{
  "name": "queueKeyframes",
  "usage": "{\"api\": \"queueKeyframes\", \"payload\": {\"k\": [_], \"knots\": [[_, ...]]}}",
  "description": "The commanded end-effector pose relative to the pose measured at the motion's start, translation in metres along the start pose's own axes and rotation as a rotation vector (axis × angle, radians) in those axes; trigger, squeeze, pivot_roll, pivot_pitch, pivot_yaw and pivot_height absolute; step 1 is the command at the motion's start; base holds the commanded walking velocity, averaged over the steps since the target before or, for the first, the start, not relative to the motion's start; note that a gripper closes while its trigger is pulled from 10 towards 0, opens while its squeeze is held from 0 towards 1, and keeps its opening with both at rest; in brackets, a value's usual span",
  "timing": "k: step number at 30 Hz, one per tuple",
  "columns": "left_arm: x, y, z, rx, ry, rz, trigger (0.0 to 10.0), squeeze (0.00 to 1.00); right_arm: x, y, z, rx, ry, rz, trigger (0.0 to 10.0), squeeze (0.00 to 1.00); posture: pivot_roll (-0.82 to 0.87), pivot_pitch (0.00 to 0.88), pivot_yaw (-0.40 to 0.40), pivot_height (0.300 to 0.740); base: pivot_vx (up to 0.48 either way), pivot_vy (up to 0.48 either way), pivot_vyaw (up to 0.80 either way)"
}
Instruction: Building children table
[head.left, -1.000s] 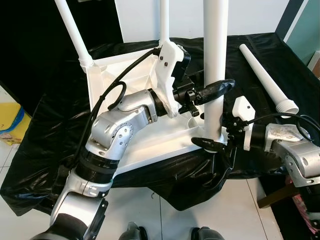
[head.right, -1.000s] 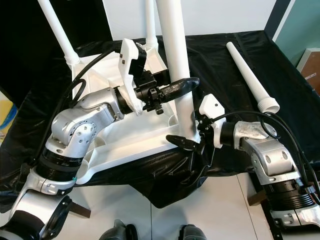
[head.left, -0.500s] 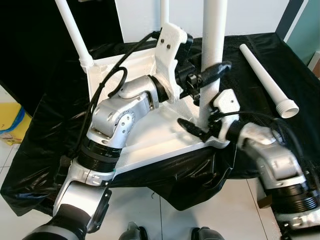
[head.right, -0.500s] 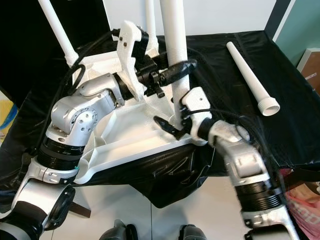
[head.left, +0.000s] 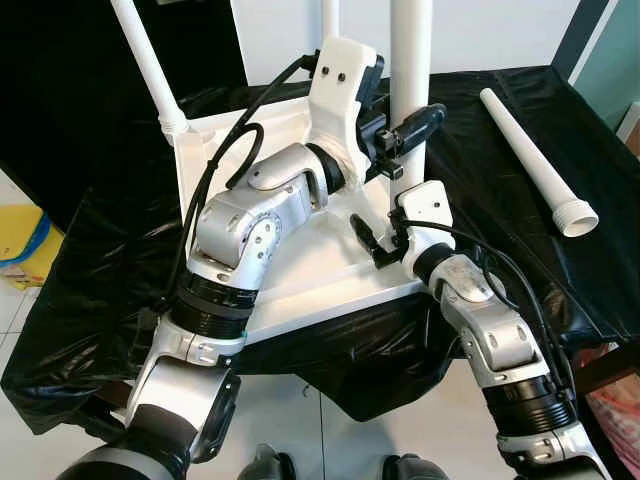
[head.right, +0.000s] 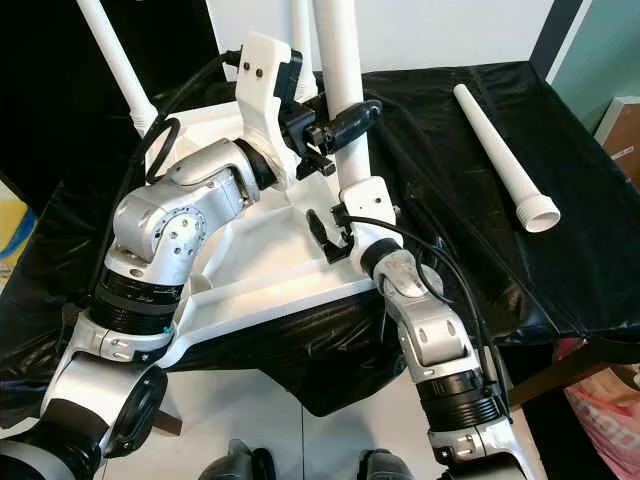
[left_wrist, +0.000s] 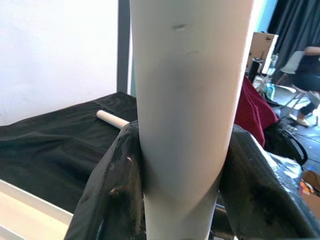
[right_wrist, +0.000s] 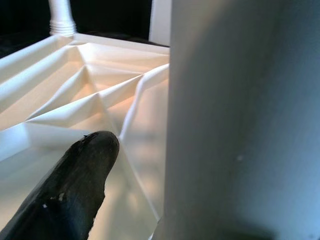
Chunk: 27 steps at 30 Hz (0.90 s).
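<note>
The white tabletop (head.left: 300, 270) lies upside down on a black sheet. Two legs stand in its far corners, one at the left (head.left: 150, 70) and one at the back (head.left: 328, 20). A third white leg (head.left: 410, 60) stands upright over the near right corner, with my left gripper (head.left: 412, 122) shut around it; the left wrist view has a black finger (left_wrist: 115, 195) on each side of the leg (left_wrist: 185, 100). My right gripper (head.left: 375, 242) is low by the leg's base, over the tabletop's inside, open. One finger (right_wrist: 75, 185) shows apart from the leg (right_wrist: 240, 115); the other is hidden.
A fourth loose leg (head.left: 530, 160) lies on the black sheet (head.left: 480, 130) at the right. A yellow object (head.left: 20, 245) sits on the tiled floor at the left. The sheet hangs over the near edge in front of my feet.
My right arm has swung in from the right, bringing its gripper from the table's front edge to inside the tabletop. The left gripper and leg have shifted back and slightly left.
</note>
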<state>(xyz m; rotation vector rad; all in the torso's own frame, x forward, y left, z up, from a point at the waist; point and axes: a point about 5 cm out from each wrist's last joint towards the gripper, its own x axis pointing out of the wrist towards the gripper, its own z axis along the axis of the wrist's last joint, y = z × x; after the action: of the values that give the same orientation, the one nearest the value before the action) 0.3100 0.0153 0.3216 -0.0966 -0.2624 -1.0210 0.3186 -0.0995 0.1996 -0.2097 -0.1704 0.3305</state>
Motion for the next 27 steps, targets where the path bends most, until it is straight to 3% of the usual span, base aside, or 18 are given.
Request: {"api": "queueKeyframes", "payload": {"k": [1,21,22,23,25,27], "knots": [[0.003,-0.005,0.006,-0.001,-0.016,-0.025,10.0,0.00,0.004,0.005,0.002,-0.016,-0.010,-0.007,10.0,0.00,-0.10,0.095,0.053,0.740,0.000,0.000,0.00],[0.010,-0.013,0.005,-0.030,-0.019,-0.018,10.0,0.00,0.007,0.001,0.014,-0.013,-0.087,-0.122,10.0,0.00,-0.11,0.092,0.055,0.740,0.000,0.000,0.00],[0.010,-0.013,0.005,-0.032,-0.020,-0.017,10.0,0.00,0.007,0.001,0.015,-0.012,-0.090,-0.126,8.0,0.00,-0.11,0.091,0.055,0.740,0.000,0.000,0.00],[0.010,-0.013,0.005,-0.032,-0.020,-0.015,10.0,0.00,0.007,0.001,0.015,-0.012,-0.093,-0.129,5.0,0.00,-0.11,0.092,0.054,0.740,0.000,0.000,0.00],[0.010,-0.013,0.005,-0.032,-0.020,-0.015,10.0,0.00,0.007,0.001,0.015,-0.012,-0.093,-0.129,5.0,0.00,-0.11,0.092,0.054,0.740,0.000,0.000,0.00],[0.010,-0.013,0.005,-0.032,-0.020,-0.012,10.0,0.00,0.008,0.001,0.015,-0.007,-0.097,-0.135,0.0,0.00,-0.11,0.092,0.051,0.740,0.000,0.000,0.00]]}}
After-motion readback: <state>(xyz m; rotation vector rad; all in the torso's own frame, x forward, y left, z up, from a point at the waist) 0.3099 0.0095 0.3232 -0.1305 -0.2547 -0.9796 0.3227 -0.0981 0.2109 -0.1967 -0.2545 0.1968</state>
